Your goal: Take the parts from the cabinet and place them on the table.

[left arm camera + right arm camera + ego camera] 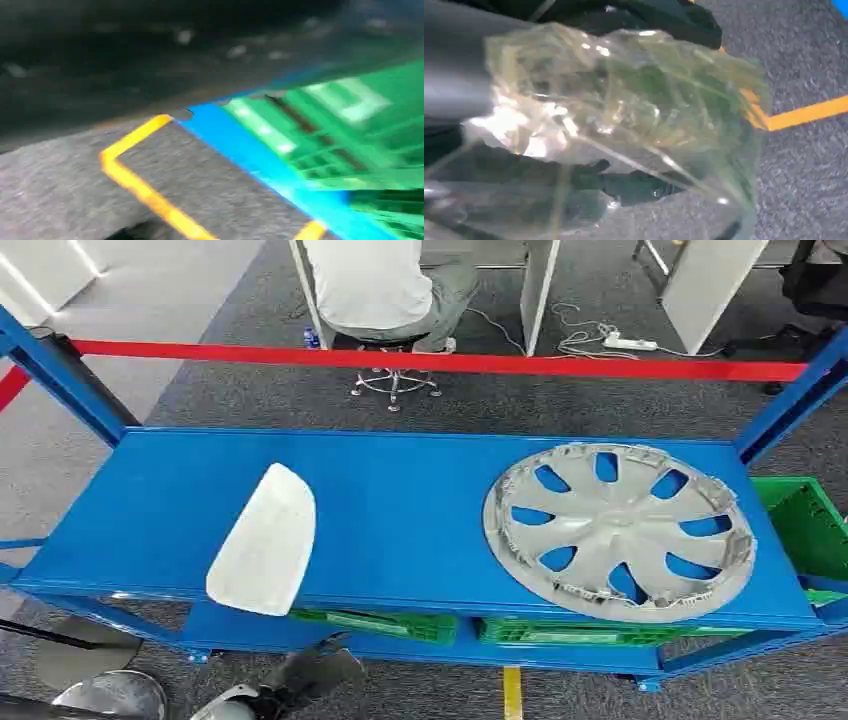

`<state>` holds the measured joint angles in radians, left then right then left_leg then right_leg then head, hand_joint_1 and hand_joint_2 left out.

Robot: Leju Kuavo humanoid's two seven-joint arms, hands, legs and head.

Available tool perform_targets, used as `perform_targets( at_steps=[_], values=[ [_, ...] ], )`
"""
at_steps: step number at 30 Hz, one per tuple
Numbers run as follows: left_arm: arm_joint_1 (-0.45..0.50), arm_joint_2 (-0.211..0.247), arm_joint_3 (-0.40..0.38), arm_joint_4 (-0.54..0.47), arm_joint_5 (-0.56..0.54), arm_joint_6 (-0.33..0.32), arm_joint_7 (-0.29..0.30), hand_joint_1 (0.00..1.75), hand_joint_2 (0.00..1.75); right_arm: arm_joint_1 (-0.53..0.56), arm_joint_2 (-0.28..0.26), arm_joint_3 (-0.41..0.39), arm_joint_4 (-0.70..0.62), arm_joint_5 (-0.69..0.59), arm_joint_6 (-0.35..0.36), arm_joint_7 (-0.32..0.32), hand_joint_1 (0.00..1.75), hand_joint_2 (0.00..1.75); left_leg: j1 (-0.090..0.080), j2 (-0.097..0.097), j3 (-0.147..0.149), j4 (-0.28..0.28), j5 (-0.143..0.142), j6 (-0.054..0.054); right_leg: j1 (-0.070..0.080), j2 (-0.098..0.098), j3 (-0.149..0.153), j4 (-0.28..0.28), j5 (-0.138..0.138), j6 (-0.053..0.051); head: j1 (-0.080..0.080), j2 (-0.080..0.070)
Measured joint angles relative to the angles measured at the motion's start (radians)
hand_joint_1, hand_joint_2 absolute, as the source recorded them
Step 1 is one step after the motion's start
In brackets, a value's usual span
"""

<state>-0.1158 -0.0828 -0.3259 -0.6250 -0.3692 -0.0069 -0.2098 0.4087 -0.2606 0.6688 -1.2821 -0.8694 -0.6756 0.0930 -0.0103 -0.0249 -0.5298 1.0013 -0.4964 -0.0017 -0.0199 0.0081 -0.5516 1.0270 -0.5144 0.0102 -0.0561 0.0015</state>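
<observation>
On the blue rack's top shelf point(400, 490) lie two parts: a white curved cover point(262, 540) at the front left and a silver wheel cover point(618, 530) on the right. My left hand point(312, 670) hangs low below the shelf's front edge, under the white cover, and its fingers look dark and blurred. In the right wrist view my right hand point(451, 65) is wrapped in crumpled clear plastic. The plastic hides the fingers and hangs above the grey carpet.
Green crates point(380, 623) sit on the lower shelf, and another green crate point(810, 525) stands at the right end. A red barrier tape point(450, 361) runs behind the rack, with a seated person point(375, 285) beyond it. A yellow line point(512, 692) marks the floor.
</observation>
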Motion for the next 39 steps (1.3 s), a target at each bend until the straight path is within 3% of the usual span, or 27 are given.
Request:
perform_targets(
  at_steps=[12, 24, 35, 39],
  values=[
    [-0.036, 0.054, -0.245, -0.273, 0.102, -0.103, 0.057, 0.00, 0.00, -0.085, -0.032, 0.150, 0.035, -0.151, -0.005, -0.101, 0.00, 0.00, 0.000, 0.000, 0.000, 0.000, 0.000, 0.000, 0.000, 0.000, -0.001, 0.000, 0.000, 0.000, 0.000, 0.000],
    [-0.078, 0.108, -0.467, -0.500, 0.188, -0.206, 0.059, 0.00, 0.00, -0.195, -0.091, 0.327, 0.075, -0.357, -0.005, -0.216, 0.00, 0.00, -0.001, 0.000, 0.000, 0.001, 0.000, 0.000, -0.001, 0.000, 0.000, 0.000, 0.000, 0.001, 0.000, 0.000],
    [-0.110, 0.161, -0.625, -0.624, 0.253, -0.310, 0.060, 0.00, 0.00, -0.296, -0.124, 0.491, 0.138, -0.564, -0.002, -0.331, 0.00, 0.00, -0.001, 0.000, -0.001, 0.001, 0.000, 0.000, -0.001, 0.000, -0.001, 0.000, 0.000, 0.001, 0.000, 0.000],
    [-0.124, 0.174, -0.666, -0.648, 0.254, -0.381, 0.090, 0.00, 0.00, -0.319, -0.131, 0.525, 0.146, -0.596, -0.001, -0.345, 0.00, 0.00, -0.001, 0.000, -0.001, 0.001, 0.000, 0.000, -0.001, 0.000, -0.001, 0.000, 0.000, 0.001, 0.000, 0.000]
  ],
)
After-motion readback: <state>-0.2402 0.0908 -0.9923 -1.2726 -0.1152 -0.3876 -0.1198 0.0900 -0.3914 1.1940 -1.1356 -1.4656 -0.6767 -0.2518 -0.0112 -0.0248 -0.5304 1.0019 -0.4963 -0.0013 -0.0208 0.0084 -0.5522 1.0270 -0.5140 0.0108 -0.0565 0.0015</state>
